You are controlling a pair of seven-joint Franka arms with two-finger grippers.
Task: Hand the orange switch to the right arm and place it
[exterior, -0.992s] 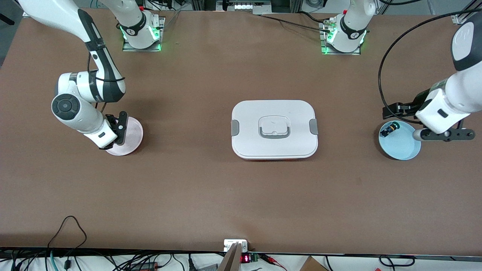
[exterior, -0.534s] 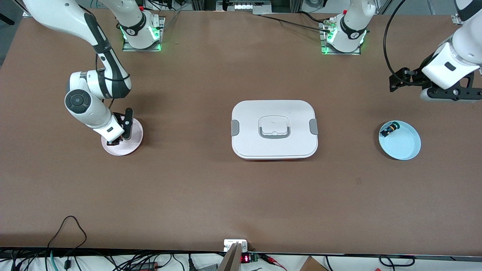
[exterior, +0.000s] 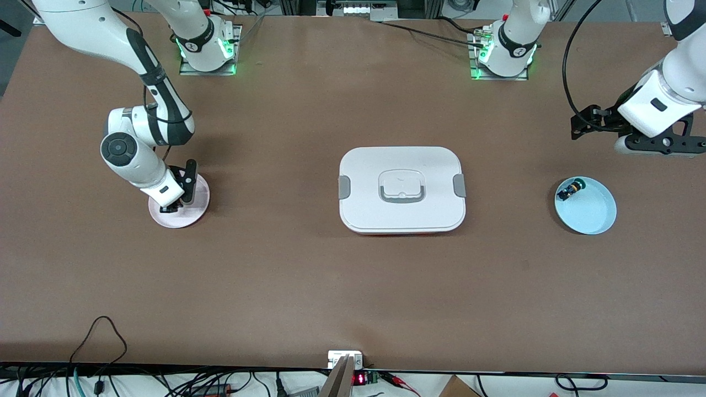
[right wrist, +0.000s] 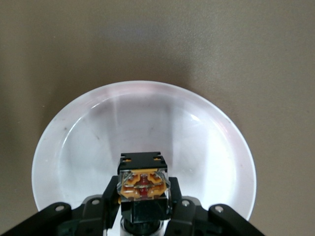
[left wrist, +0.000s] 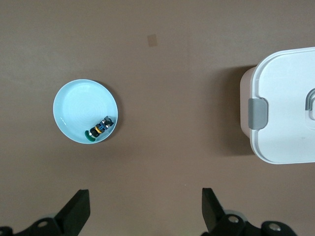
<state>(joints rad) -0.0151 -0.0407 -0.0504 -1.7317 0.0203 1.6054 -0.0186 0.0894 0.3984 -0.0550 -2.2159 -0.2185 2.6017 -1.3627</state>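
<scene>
- The orange switch (right wrist: 143, 184) shows its black end and clear middle with orange parts; the right claw (right wrist: 142, 206) covers its lower body, cut by the frame's edge.
- The left claw (left wrist: 145, 214) shows fingertips only.
- Markings on the green-capped switch (exterior: 568, 191) are too small to read.

You have even, bright overhead light across the brown table (exterior: 309, 275), with no dim corners. Shadows are soft and short: a faint one hugs the white box (exterior: 402, 189) along its edge toward the right arm's end, and in the left wrist view it darkens beside the box. The pink plate (right wrist: 142, 147) shows streaked glare in the right wrist view. The orange switch (right wrist: 143, 183) reads sharp there, while the table around it is slightly soft. Green glow marks both arm bases.
</scene>
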